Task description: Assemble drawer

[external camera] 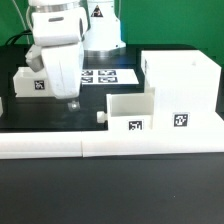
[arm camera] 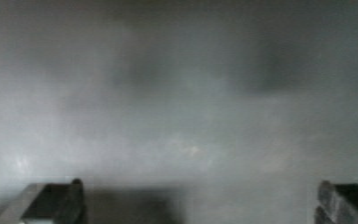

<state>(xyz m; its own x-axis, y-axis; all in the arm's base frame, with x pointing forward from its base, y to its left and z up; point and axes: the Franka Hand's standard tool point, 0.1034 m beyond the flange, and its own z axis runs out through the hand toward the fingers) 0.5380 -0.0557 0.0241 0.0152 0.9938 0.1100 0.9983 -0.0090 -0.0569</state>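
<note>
The drawer's large white housing [external camera: 182,88] stands at the exterior view's right, with a tag on its front. One small tray [external camera: 130,110] sits against the housing's left side, its knob [external camera: 100,117] pointing to the exterior view's left. A second small tray [external camera: 33,82] lies at the far left, partly hidden behind my arm. My gripper [external camera: 70,100] hangs low over the dark table, just right of that tray and apart from it. In the wrist view my gripper [arm camera: 202,205] is open, its fingers [arm camera: 51,202] wide apart with only blurred grey surface between them.
The marker board [external camera: 104,75] lies flat behind my gripper. A long white L-shaped bar [external camera: 110,147] runs along the front of the table below the trays and housing. The robot's base stands at the back.
</note>
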